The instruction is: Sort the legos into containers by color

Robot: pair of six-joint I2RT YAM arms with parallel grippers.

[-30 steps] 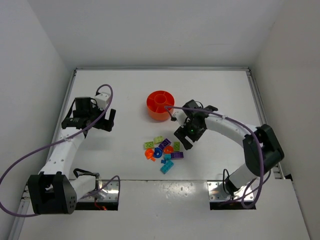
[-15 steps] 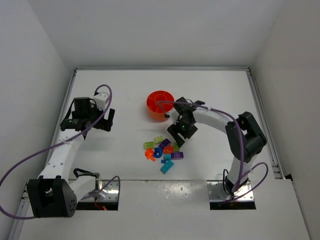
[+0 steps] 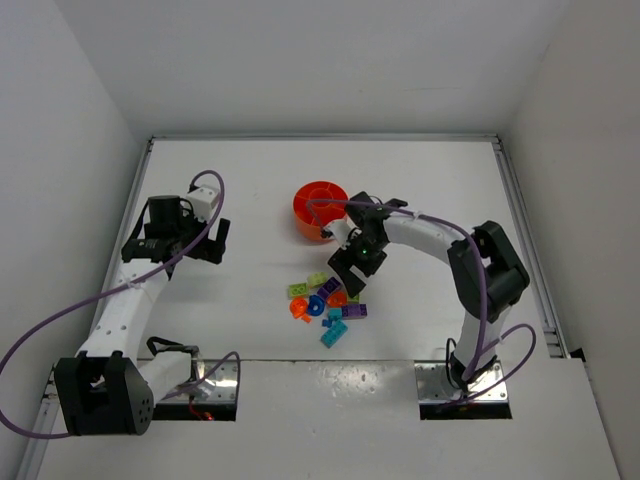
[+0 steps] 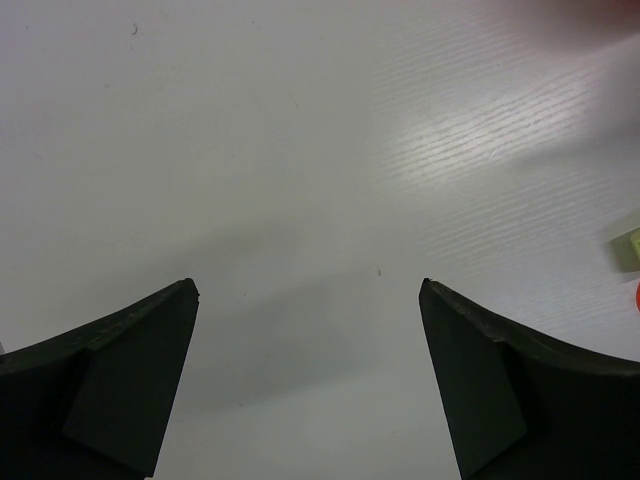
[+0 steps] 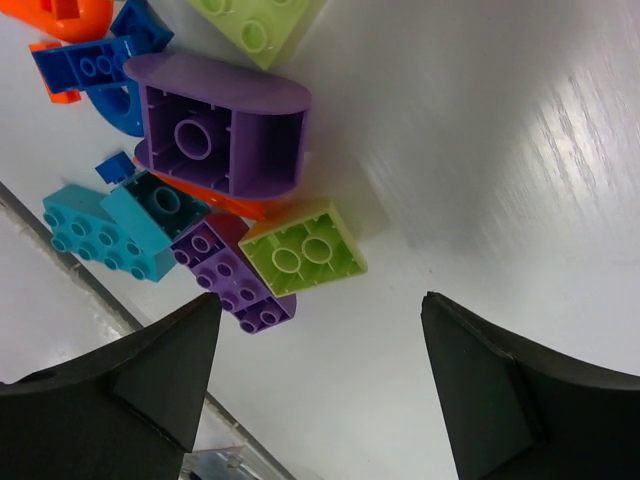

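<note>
The legos (image 3: pixel 325 300) lie in a loose pile at the table's middle front: lime green, purple, cyan, blue and orange pieces. The round orange dish (image 3: pixel 320 209) stands behind the pile. My right gripper (image 3: pixel 345 281) is open and empty just above the pile's right side. In the right wrist view a lime green brick (image 5: pixel 302 247) lies upside down just ahead of the open gripper (image 5: pixel 320 305), next to a purple brick (image 5: pixel 235 279), a large purple piece (image 5: pixel 222 133) and cyan bricks (image 5: pixel 120 228). My left gripper (image 3: pixel 224 241) is open and empty, far left of the pile, over bare table (image 4: pixel 300 200).
The table's white front ledge (image 3: pixel 330 375) runs just below the pile. White walls close in the table on the left, back and right. A lime brick's edge (image 4: pixel 628 250) shows at the right rim of the left wrist view.
My right gripper has moved left and a little forward, from right of the pile to over its right side. The left arm has not moved.
</note>
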